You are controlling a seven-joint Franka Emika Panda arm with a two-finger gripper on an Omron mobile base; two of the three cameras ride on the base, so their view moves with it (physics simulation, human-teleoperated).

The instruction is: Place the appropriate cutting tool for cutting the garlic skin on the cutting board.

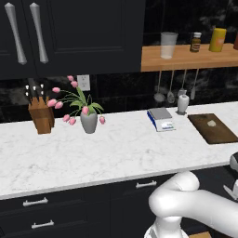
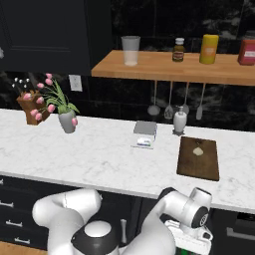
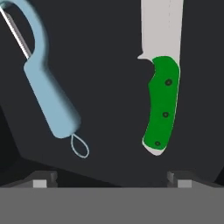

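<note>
In the hand view the cutting tool (image 3: 162, 105), a knife with a bright green handle and a pale blade, lies flat on a dark drawer floor. It points away from me, on the right side. My gripper (image 3: 111, 181) hovers open just short of it, with the right fingertip (image 3: 180, 180) below the handle's butt and nothing between the fingers. The dark brown cutting board (image 1: 218, 132) (image 2: 199, 162) lies on the marble counter to the right. The small pale garlic (image 1: 212, 123) (image 2: 198, 151) sits near its far end. My arm bends down below the counter's front edge.
A light blue-handled peeler (image 3: 50, 96) lies left of the knife in the drawer. On the counter stand a knife block (image 1: 41, 116), a vase of pink tulips (image 1: 88, 121), a blue-and-white slab (image 1: 161, 119) and a white bottle (image 1: 182, 104). A wooden shelf (image 1: 190, 59) hangs above.
</note>
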